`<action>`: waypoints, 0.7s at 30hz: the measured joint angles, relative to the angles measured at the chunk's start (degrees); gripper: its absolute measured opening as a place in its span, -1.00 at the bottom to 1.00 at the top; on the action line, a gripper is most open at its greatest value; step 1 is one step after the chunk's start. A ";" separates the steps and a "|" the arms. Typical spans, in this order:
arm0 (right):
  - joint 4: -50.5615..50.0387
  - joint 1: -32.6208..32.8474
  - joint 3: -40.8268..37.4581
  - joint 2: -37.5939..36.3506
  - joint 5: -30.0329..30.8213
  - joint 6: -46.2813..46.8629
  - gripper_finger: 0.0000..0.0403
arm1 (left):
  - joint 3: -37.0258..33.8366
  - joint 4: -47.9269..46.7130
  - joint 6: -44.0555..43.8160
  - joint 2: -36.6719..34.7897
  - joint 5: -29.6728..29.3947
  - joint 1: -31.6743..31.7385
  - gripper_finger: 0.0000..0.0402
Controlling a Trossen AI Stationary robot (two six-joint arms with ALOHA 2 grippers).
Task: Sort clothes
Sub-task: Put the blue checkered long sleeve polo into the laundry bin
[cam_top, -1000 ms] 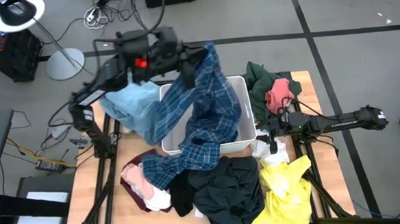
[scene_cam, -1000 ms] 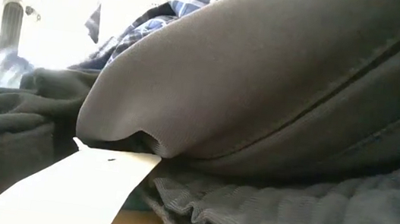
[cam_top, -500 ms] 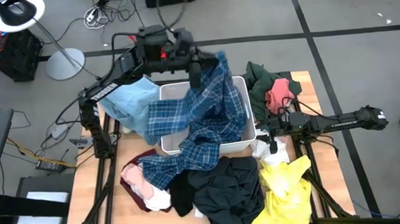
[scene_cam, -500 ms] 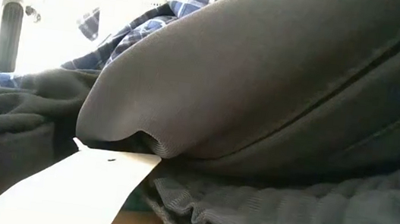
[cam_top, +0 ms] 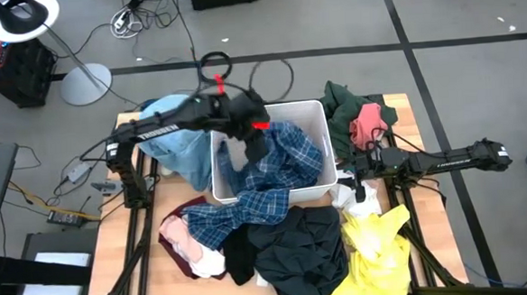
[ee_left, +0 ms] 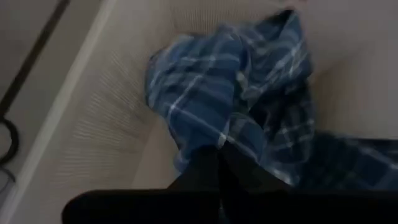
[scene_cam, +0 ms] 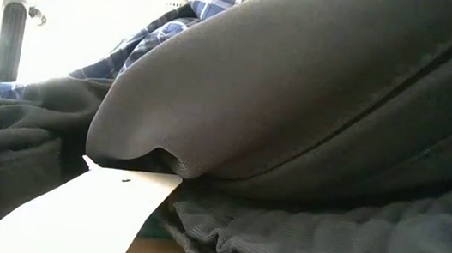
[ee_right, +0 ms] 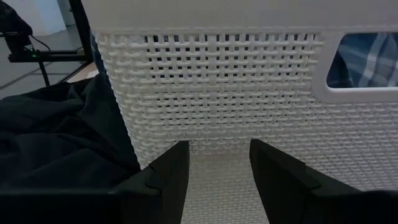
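The blue plaid garment [cam_top: 274, 169] now lies mostly inside the white bin [cam_top: 312, 116], bunched directly under the left gripper [cam_top: 256, 148], with its tail spilling over the near rim onto the heap of clothes in front. A second ago it hung high above the bin, stretched tall from the raised arm; since then the arm has come down and the cloth has collapsed into the basket. In the left wrist view the fingers [ee_left: 214, 171] sit pressed together on a fold of the plaid, so the gripper has not let go yet. I judge this garment nearly placed, needing only a release and perhaps a tuck of the trailing end. Just beside the left arm, outside the bin, rests a light blue garment [cam_top: 177, 138]. Across the bin, the right gripper [ee_right: 214, 165] waits with fingers spread apart and empty, facing the bin's woven wall, with a black garment [cam_top: 296, 245] beside it and a yellow garment [cam_top: 377, 245] beyond.
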 joint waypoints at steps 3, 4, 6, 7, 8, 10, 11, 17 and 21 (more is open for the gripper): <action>0.00 0.00 0.00 0.00 0.00 0.00 -0.15 | -7.22 5.18 -1.71 0.05 0.10 -0.16 -1.00; 0.00 0.00 0.00 0.00 0.00 0.00 -0.15 | -9.35 7.08 -2.26 0.07 0.42 -0.18 -1.00; 0.00 0.00 0.00 0.00 0.00 0.00 -0.15 | -13.45 11.04 -3.31 0.07 1.68 -0.18 -1.00; 0.00 0.00 0.00 0.00 0.00 0.00 -0.15 | -15.45 12.84 -3.83 0.04 2.23 -0.18 -1.00; 0.00 0.00 0.00 0.00 0.01 0.00 -0.15 | -17.53 14.59 -4.26 0.06 2.89 -0.18 -1.00; 0.00 0.00 0.00 0.00 0.00 0.00 -0.15 | -21.57 18.80 -5.87 0.05 3.20 -0.20 -0.99; 0.00 0.00 0.02 0.00 0.00 0.00 -0.15 | -23.38 20.91 -7.29 0.05 3.27 -0.20 -0.98; 0.00 0.00 0.02 0.00 0.00 0.00 -0.15 | -31.31 27.80 -11.50 0.06 4.86 -0.18 -0.80; -0.01 0.00 0.02 0.00 0.00 0.00 -0.15 | -33.45 27.55 -11.47 0.04 4.92 -0.09 -0.56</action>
